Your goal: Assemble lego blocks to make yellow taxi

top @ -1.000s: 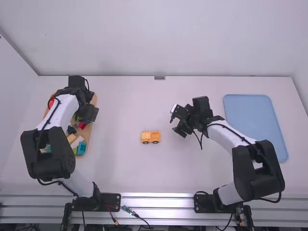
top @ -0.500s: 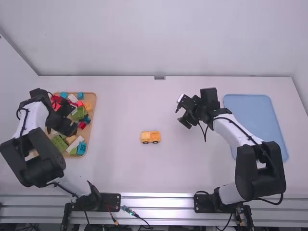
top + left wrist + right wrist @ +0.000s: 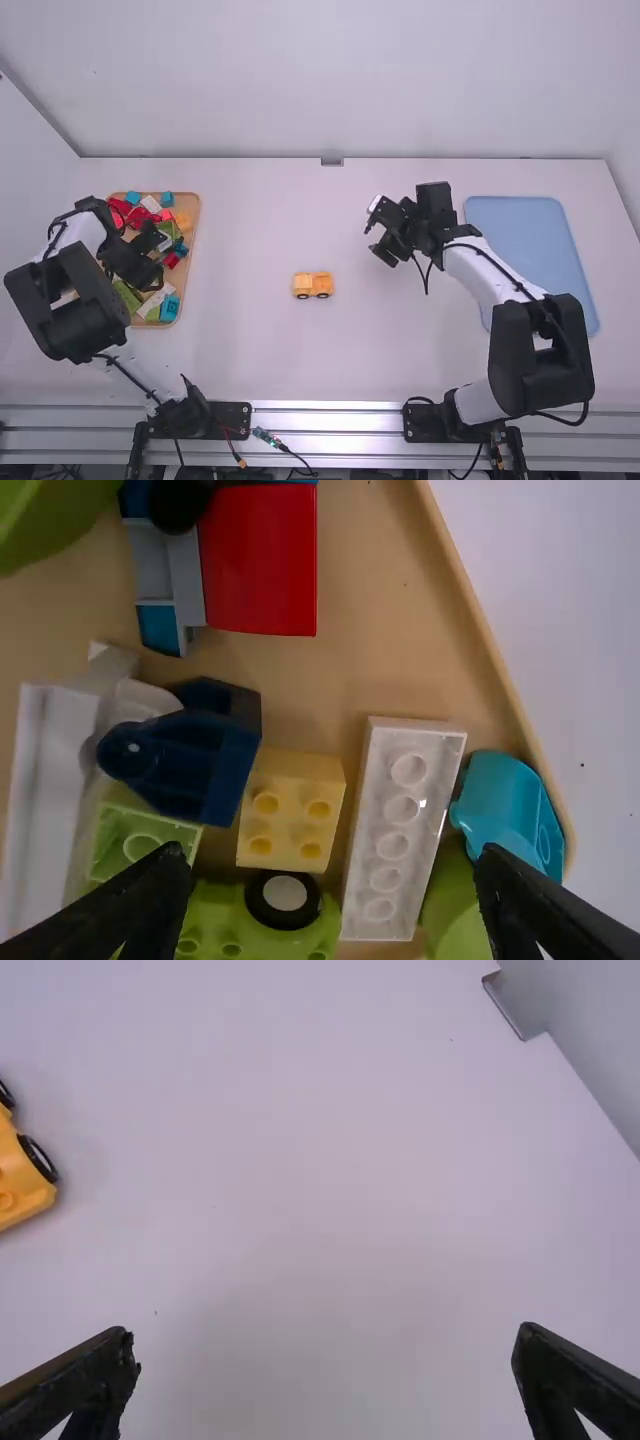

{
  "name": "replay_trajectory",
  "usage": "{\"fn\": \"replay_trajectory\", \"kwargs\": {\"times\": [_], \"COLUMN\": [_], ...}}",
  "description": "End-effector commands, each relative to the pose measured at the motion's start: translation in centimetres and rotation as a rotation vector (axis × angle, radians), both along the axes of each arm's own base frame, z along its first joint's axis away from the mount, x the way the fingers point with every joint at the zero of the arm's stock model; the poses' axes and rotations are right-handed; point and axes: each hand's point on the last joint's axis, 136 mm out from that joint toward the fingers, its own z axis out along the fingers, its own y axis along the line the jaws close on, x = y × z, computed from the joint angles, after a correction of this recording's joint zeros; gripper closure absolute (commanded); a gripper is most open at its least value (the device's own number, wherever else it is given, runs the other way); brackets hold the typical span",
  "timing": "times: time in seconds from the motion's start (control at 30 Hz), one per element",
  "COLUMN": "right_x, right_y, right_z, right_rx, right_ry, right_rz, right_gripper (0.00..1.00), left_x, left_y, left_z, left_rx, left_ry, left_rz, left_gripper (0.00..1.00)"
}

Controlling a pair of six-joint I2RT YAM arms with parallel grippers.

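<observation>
My left gripper (image 3: 156, 262) hangs over the tray of blocks in the high view; in the left wrist view the left gripper (image 3: 332, 880) is open above loose blocks. Between its fingertips lie a pale yellow block (image 3: 290, 810) and a white long block (image 3: 400, 825). A yellow wheeled vehicle piece (image 3: 313, 285) stands at mid-table, its edge also in the right wrist view as a yellow piece (image 3: 20, 1175). To its right, my right gripper (image 3: 374, 236) is above bare table; seen from its wrist, the right gripper (image 3: 328, 1350) is open with nothing between its fingers.
The wooden tray (image 3: 195, 215) at the left holds several red, green, blue and white blocks. A blue tray (image 3: 530, 250) lies at the far right. Navy (image 3: 190, 750), turquoise (image 3: 510, 805) and red (image 3: 260, 560) pieces surround the yellow block.
The left arm has swung left and back toward the near half of the block tray, uncovering its far end. My right gripper moved slightly right, then stayed still. The vehicle piece stayed put.
</observation>
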Motion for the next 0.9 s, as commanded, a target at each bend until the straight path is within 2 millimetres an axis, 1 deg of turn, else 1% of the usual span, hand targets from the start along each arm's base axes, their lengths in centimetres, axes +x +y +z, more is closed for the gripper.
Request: {"fn": "replay_trajectory", "kwargs": {"times": [0.0,0.1,0.13,0.17,0.23,0.33,0.37,0.5,0.57,0.6,0.67,0.7,0.8,0.87], "right_x": [0.8,0.8,0.8,0.8,0.8,0.8,0.8,0.7,0.7,0.7,0.7,0.7,0.7,0.7], "right_y": [0.3,0.4,0.4,0.4,0.4,0.3,0.3,0.3,0.3,0.3,0.3,0.3,0.3,0.3], "right_z": [2.6,2.6,2.5,2.6,2.5,2.5,2.5,2.4,2.4,2.4,2.4,2.4,2.4,2.4], "right_rx": [0.019,0.019,0.019,0.019,0.019,0.019,0.018,0.017,0.018,0.017,0.018,0.018,0.018,0.018], "right_ry": [-0.062,-0.062,-0.062,-0.062,-0.061,-0.061,-0.058,-0.055,-0.055,-0.054,-0.055,-0.054,-0.054,-0.054], "right_rz": [0.003,0.003,0.003,0.003,0.003,0.003,0.003,0.003,0.003,0.003,0.003,0.003,0.003,0.003], "right_gripper": [0.01,0.01,0.01,0.01,0.01,0.01,0.01,0.01,0.01,0.01,0.01,0.01,0.01,0.01], "left_x": [0.1,0.2,0.0,0.0,0.0,0.0,-0.2,-0.5,-0.7,-0.8,-0.8,-0.7,-0.6,-0.8], "left_y": [-0.2,-0.2,-0.2,-0.3,-0.1,0.1,0.1,0.0,0.3,0.4,0.6,0.7,0.8,0.9], "left_z": [0.0,0.0,0.0,-0.1,-0.5,-0.9,-1.3,-1.8,-2.1,-2.2,-2.2,-2.3,-2.3,-2.3], "left_rx": [-0.014,-0.014,-0.016,-0.016,-0.005,0.009,0.016,0.014,0.037,0.042,0.057,0.059,0.063,0.057], "left_ry": [-0.005,-0.007,-0.004,-0.001,-0.003,-0.004,0.001,0.006,0.012,0.015,0.02,0.016,0.009,0.009], "left_rz": [-0.015,-0.024,-0.041,-0.044,-0.041,-0.033,-0.036,-0.034,-0.033,-0.033,-0.029,-0.021,-0.02,-0.013], "left_gripper": [0.27,0.27,0.3,0.31,0.29,0.3,0.34,0.36,0.36,0.37,0.47,0.48,0.47,0.44]}}
